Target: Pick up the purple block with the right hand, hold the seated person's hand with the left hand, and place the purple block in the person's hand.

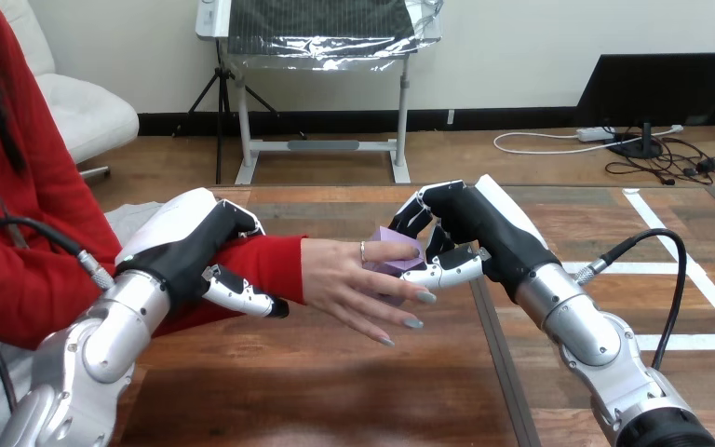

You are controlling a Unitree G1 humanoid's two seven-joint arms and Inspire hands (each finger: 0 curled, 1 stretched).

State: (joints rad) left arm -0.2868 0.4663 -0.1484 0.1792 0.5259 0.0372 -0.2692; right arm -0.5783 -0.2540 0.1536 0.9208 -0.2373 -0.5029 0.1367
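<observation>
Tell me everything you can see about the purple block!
The purple block is small, pale purple and matte, with flat faces. The right hand pinches it between fingers and thumb, hiding part of it. It sits behind the person's hand, by the palm; whether it touches I cannot tell.

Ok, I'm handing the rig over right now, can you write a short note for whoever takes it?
Left hand: curled round the person's wrist at the red cuff.
Right hand: pinching the purple block between thumb and fingers, against the person's hand, which is stretched out.
Done: block picked up, wrist held, block at the person's hand.
Left: release the block into it. I cannot tell whether it rests there yet.
</observation>
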